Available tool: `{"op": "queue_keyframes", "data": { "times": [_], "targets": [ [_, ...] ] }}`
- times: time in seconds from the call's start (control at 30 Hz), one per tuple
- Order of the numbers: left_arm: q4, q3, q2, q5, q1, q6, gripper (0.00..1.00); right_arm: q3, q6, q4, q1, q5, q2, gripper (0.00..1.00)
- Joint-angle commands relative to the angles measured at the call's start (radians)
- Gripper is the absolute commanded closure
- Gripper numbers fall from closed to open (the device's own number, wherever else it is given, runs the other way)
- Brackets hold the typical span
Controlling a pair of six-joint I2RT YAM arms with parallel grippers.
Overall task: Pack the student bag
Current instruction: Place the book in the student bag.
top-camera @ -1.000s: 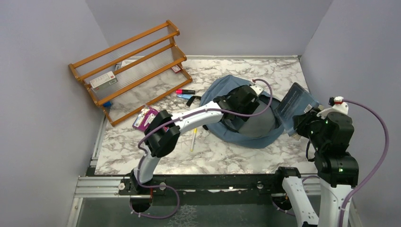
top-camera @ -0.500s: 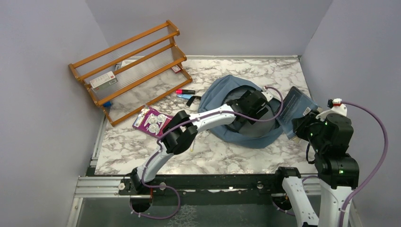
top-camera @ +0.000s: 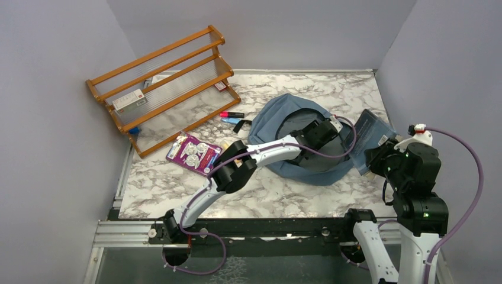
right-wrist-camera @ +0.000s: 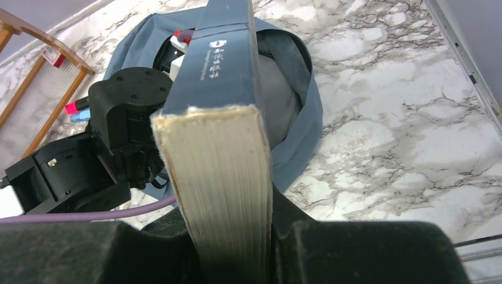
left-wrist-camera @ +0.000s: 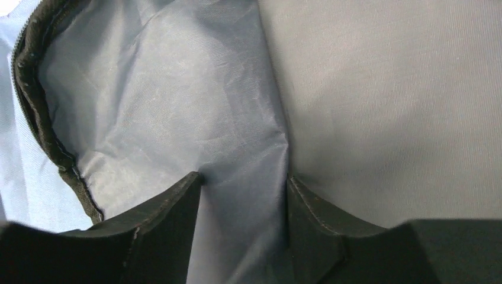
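Note:
The student bag, dusty blue and open, lies flat in the middle of the marble table. My left gripper is inside its mouth. In the left wrist view the left gripper has a fold of the bag's grey-blue lining bunched between its fingers, and the black zipper edge runs down the left. My right gripper is shut on a thick dark blue-grey book, held on edge. The book is tilted just right of the bag. The bag lies beyond the book.
A wooden tiered rack leans at the back left with a small white box on it. A purple blister pack lies in front of it. A red marker and a blue one lie left of the bag. Grey walls enclose the table.
My left arm has stretched further right into the bag, its elbow swinging right and uncovering the purple pack. Its jaws have narrowed. The right arm with the book has barely moved.

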Motion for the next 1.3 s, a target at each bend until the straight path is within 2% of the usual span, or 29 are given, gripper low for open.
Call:
{"op": "queue_keyframes", "data": {
  "times": [0.0, 0.23, 0.37, 0.53, 0.77, 1.13, 1.27],
  "targets": [
    [-0.023, 0.015, 0.005, -0.081, -0.002, 0.033, 0.52, -0.001, -0.003, 0.097, 0.000, -0.022, -0.021, 0.99],
    [-0.023, 0.020, -0.044, -0.135, -0.001, 0.069, 0.85, -0.020, 0.019, 0.108, 0.000, -0.030, -0.025, 0.99],
    [-0.023, 0.027, -0.089, -0.119, 0.001, 0.070, 0.95, -0.033, 0.035, 0.110, 0.000, -0.030, -0.025, 0.99],
    [-0.025, 0.019, -0.154, -0.079, 0.010, 0.045, 1.00, -0.048, 0.082, 0.118, 0.000, -0.030, -0.017, 0.99],
    [-0.025, -0.023, -0.260, 0.026, 0.054, -0.031, 1.00, -0.069, 0.166, 0.147, 0.000, -0.098, 0.002, 0.99],
    [-0.026, -0.028, -0.327, 0.132, 0.096, -0.076, 1.00, -0.204, 0.356, 0.351, 0.000, -0.349, 0.058, 0.99],
    [-0.028, -0.030, -0.330, 0.159, 0.097, -0.080, 1.00, -0.251, 0.400, 0.438, 0.000, -0.378, 0.089, 0.99]
  ]
}}
